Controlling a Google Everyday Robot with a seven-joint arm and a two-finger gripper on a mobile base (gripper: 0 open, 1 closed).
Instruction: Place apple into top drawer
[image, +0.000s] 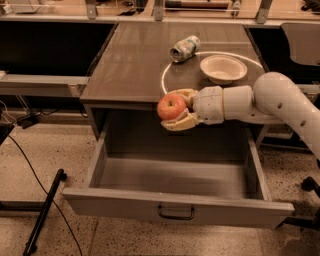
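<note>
camera view: round red-orange apple (171, 106) pinched across its middle by white arm's two-finger gripper (176, 109), above rear of open grey metal top drawer (110, 202). likely firm, smooth, bruisable, so grip gently.

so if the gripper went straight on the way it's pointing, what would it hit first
Probably nothing: the gripper, holding the apple, points sideways above the open top drawer, and that line looks free, though depth is unclear.

Floor (55, 150): speckled terrazzo, with a black pole (44, 212) lying on it at left. Tabletop (135, 55): dark brown. Grey bench ledge (40, 82) at left, dark recess above. Lighting warm and dim. The hand (176, 110) grips the apple (169, 106) just before the tabletop's front edge.
</note>
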